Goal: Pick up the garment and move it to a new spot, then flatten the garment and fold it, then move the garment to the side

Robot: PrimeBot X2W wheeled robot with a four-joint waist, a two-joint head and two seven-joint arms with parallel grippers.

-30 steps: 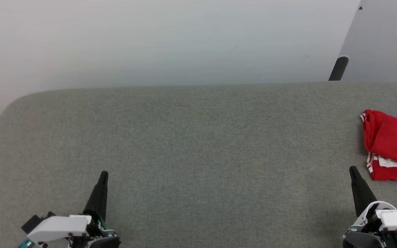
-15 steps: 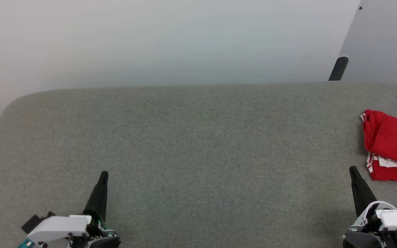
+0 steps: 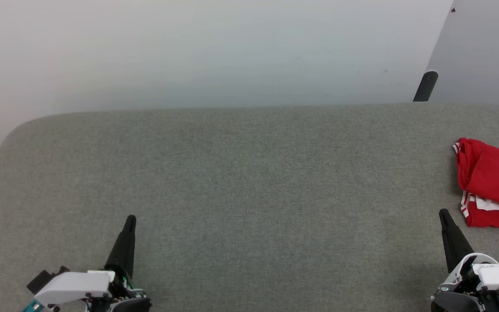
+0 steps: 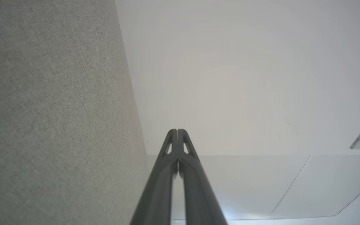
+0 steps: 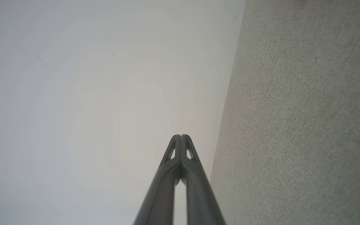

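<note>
Garment [image 3: 492, 173] reach depends on the right claw [image 3: 443, 213], at the lower right of the head view. It is clenched, its two dark fingers pressed together with nothing between them. Just up and to the right of its tip, near but not touching, the red bundle lies on the grey cloth-topped desk [image 3: 249, 173]. The frame's right edge cuts it off. Its long axis seems to run from upper left down to lower right, and a bit of white, red-striped trim shows on the side facing the claw. The left claw [image 3: 130, 219], at the lower left, is also clenched and empty, well apart from the bundle across the desk. I judge the right arm the nearer one, with a short reach forward and rightward.
</note>
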